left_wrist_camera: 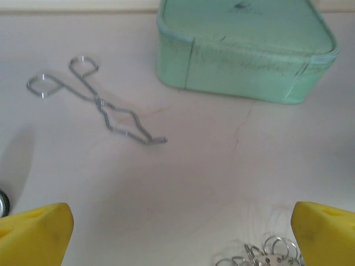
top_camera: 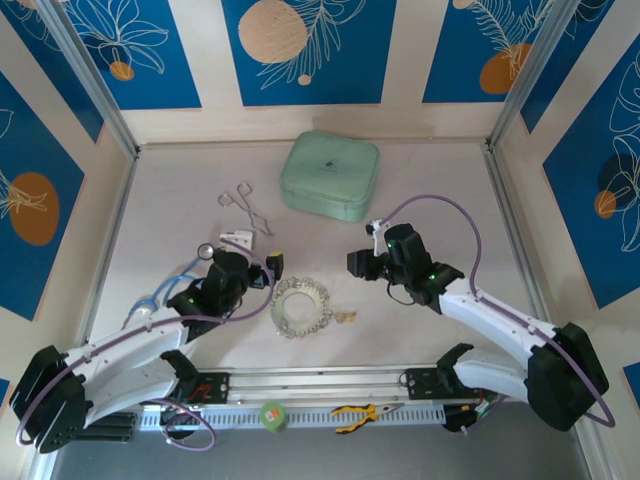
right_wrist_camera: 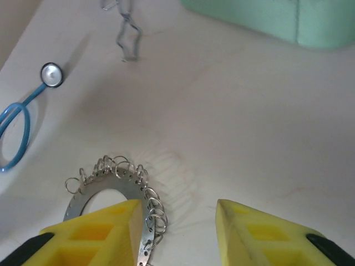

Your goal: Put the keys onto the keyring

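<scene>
1. Your left hand [left_wrist_camera: 180, 233] is spread wide. Its yellow fingertips sit at the two bottom corners of its wrist view, with mostly bare desk [left_wrist_camera: 183, 183] between them, so it holds nothing.
2. The large silver wire keyring fringed with small metal loops [left_wrist_camera: 266, 252] lies flat on the desk. Its loops peek in just beside the fingertip on the right of that view, inside the gap.
3. Your right hand [right_wrist_camera: 175, 233] is partly open and grips nothing; pale desk shows through the gap.
4. From the right wrist, the keyring lies left of that gap, and its edge runs behind the yellow finger [right_wrist_camera: 94, 233] on the left of the view. That finger doesn't touch the ring but hangs well above it.
5. From above, the ring lies between your two hands. What look like the tiny yellowish keys [top_camera: 345, 317] lie just to its right, apart from both hands and too small to make out.
6. Farther back lie the silver scissor-like forceps [left_wrist_camera: 94, 102] and the mint-green zipped case [left_wrist_camera: 244, 50]. The blue-tubed stethoscope [right_wrist_camera: 51, 73] is off to the left.
</scene>
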Motion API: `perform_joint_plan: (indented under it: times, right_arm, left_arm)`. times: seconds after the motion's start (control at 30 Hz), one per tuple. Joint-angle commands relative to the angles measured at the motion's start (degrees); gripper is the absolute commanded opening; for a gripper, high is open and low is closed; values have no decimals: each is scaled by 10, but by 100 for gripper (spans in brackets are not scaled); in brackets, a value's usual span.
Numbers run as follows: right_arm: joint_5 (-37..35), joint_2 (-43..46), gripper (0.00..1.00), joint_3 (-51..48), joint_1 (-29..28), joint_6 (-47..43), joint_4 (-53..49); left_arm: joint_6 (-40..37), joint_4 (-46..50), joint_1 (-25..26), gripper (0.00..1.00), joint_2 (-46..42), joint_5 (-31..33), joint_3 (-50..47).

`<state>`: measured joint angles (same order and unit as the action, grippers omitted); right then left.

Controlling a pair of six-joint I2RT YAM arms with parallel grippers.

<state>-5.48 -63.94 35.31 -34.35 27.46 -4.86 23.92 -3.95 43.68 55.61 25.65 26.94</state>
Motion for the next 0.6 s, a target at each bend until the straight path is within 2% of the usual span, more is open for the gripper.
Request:
perform_joint_plan:
  times: [0.0,0.17,0.27,0.4,0.57]
  right_arm:
    - [23,-34,37,45,1,55,-55]
    - [52,-99,33,114,-6,12,-152]
    - [62,-119,33,123,-15,-8,-166]
    - [91,-156,32,146,-22,-19,-184]
    - [110,-199,32,171,-31,-23,-207]
  left_arm:
    - [100,74,-1,100,22,-21,31]
    - [165,192,2,100,59,-91,65]
    - [209,224,13,100,58,-123,59]
    - [252,242,34,100,53,-134,50]
    - [256,264,52,96,69,-127,68]
